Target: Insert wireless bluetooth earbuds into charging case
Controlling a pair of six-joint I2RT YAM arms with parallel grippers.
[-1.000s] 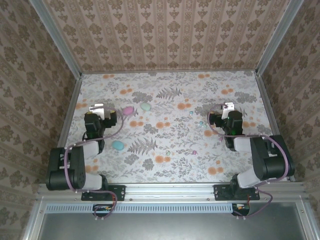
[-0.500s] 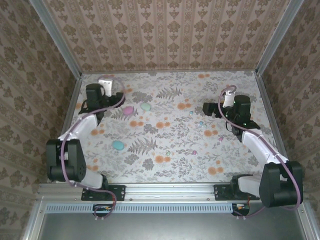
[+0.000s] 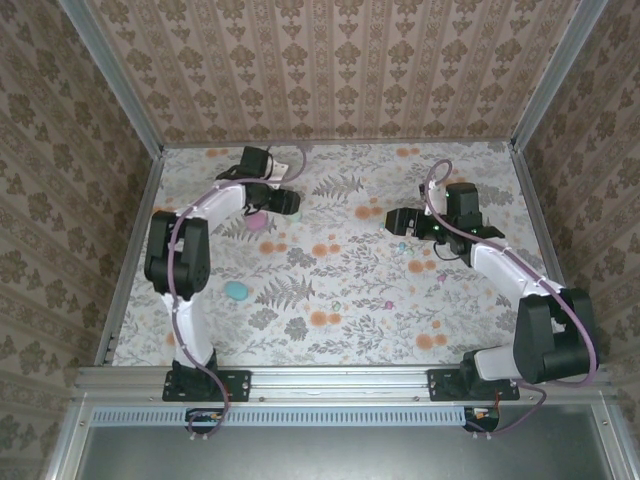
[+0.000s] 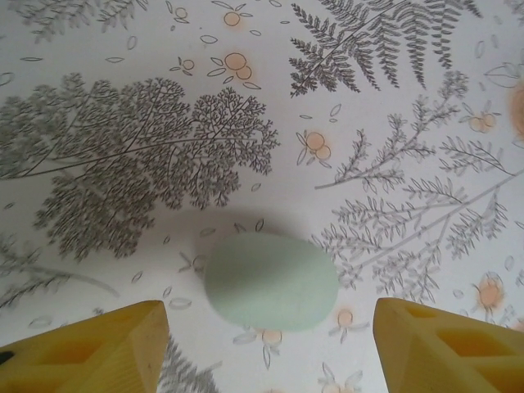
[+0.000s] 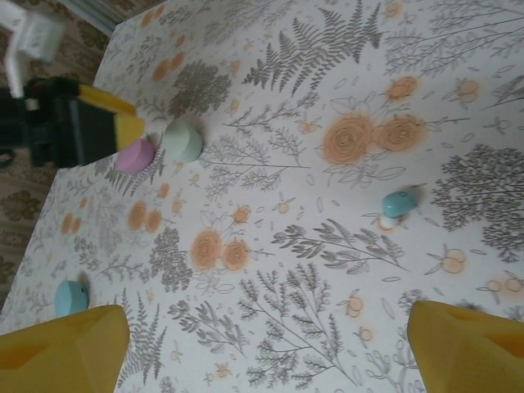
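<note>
Left gripper [image 4: 268, 321] is being held open at the far left of the floral table [image 3: 330, 330], with its yellow fingers [image 4: 90, 348] flanking the mint-green case [image 4: 270, 281] (apart from both). A pink case [image 5: 135, 155] is lying just beside it. Right gripper [image 5: 266, 327] is likewise being held open, right of centre, with a blue earbud [image 5: 399, 204] lying on the table ahead of it. A teal case [image 3: 236, 291] is lying at near left.

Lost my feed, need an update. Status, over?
Left claw open, straddling mint case, gaps both sides. Right claw open, blue earbud lying ahead, ungrasped. Pink case close beside mint one.
</note>
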